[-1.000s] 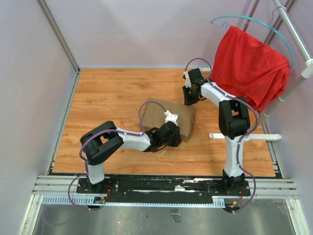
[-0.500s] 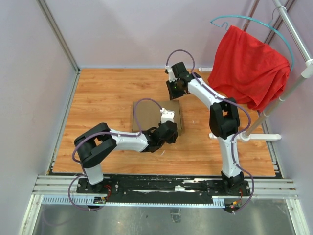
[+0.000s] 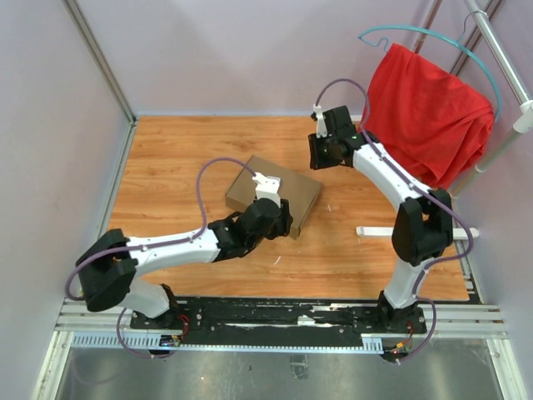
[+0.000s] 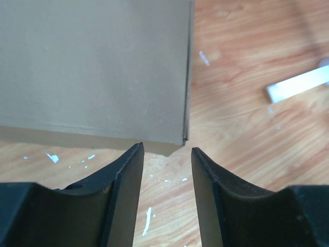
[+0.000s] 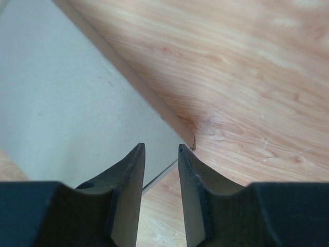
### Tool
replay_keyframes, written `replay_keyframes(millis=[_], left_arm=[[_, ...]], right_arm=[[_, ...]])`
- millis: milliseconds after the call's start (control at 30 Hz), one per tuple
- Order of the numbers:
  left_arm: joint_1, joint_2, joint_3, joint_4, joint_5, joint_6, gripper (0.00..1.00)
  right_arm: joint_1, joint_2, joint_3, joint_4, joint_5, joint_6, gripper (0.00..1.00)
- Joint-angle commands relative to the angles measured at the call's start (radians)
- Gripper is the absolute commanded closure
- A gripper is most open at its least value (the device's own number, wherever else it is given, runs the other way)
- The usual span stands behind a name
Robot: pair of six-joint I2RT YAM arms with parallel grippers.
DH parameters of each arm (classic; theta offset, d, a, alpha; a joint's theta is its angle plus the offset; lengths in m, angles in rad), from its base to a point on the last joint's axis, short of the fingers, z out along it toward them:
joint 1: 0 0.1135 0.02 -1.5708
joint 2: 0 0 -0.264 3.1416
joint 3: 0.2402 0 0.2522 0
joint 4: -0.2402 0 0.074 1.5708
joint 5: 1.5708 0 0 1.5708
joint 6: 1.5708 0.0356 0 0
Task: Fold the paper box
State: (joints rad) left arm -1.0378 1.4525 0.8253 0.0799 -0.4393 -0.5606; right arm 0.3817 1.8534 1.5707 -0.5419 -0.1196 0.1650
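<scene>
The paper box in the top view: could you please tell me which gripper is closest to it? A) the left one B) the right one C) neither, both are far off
A: the left gripper sits at the paper box's near corner, while the right gripper hangs apart beyond its far side.

The flat brown cardboard paper box (image 3: 279, 190) lies on the wooden table (image 3: 175, 158) at the centre of the top view. The left gripper (image 4: 167, 154) sits at its lower edge. The right gripper (image 5: 161, 154) is to the box's upper right. A red cloth (image 3: 425, 108) hangs at the upper right. A white bar (image 3: 379, 232) lies to the right of the box.
</scene>
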Motion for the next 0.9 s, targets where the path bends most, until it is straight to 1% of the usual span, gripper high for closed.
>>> replay_keyframes(millis=[0, 67, 167, 200, 233, 267, 300, 333, 367, 400, 433, 533, 633, 733, 867], left_arm=[[0.002, -0.129, 0.009, -0.055, -0.03, 0.051, 0.52], [0.003, -0.198, 0.012, -0.093, -0.05, 0.067, 0.52], [0.003, -0.316, 0.009, -0.169, -0.092, 0.09, 0.51], [0.002, -0.361, 0.005, -0.207, -0.109, 0.101, 0.49], [0.002, -0.408, -0.002, -0.236, -0.129, 0.113, 0.45], [0.002, -0.452, -0.009, -0.266, -0.152, 0.124, 0.39], [0.003, -0.497, -0.016, -0.296, -0.173, 0.137, 0.3], [0.003, -0.539, -0.021, -0.327, -0.194, 0.152, 0.2], [0.002, -0.592, -0.026, -0.356, -0.21, 0.17, 0.08], [0.002, -0.629, -0.031, -0.389, -0.231, 0.184, 0.02], [0.003, -0.662, -0.035, -0.419, -0.253, 0.196, 0.01], [0.003, -0.751, -0.05, -0.5, -0.305, 0.223, 0.01], [0.002, -0.828, -0.065, -0.569, -0.343, 0.208, 0.01], [0.003, -0.893, -0.089, -0.591, -0.352, 0.193, 0.01], [0.003, -0.951, -0.127, -0.578, -0.362, 0.189, 0.01]], right_arm=[[0.001, -0.154, -0.027, 0.06, 0.032, 0.017, 0.63], [0.0, -0.233, -0.061, 0.064, 0.034, 0.025, 0.59], [0.0, -0.385, -0.184, 0.125, 0.014, 0.052, 0.5], [0.001, -0.437, -0.23, 0.145, -0.007, 0.054, 0.45], [0.0, -0.492, -0.283, 0.169, -0.025, 0.056, 0.42], [0.0, -0.54, -0.33, 0.185, -0.031, 0.071, 0.36], [0.0, -0.592, -0.382, 0.202, -0.032, 0.083, 0.29], [0.0, -0.637, -0.436, 0.218, -0.028, 0.096, 0.23], [0.0, -0.676, -0.482, 0.23, -0.023, 0.105, 0.16], [0.0, -0.71, -0.526, 0.221, -0.018, 0.109, 0.03], [0.0, -0.736, -0.561, 0.211, -0.015, 0.107, 0.01], [0.0, -0.808, -0.665, 0.17, -0.045, 0.097, 0.02], [0.0, -0.884, -0.756, 0.185, -0.077, 0.083, 0.02], [0.0, -0.959, -0.794, 0.176, -0.081, 0.068, 0.02], [0.0, -1.034, -0.822, 0.18, -0.074, 0.096, 0.02]])
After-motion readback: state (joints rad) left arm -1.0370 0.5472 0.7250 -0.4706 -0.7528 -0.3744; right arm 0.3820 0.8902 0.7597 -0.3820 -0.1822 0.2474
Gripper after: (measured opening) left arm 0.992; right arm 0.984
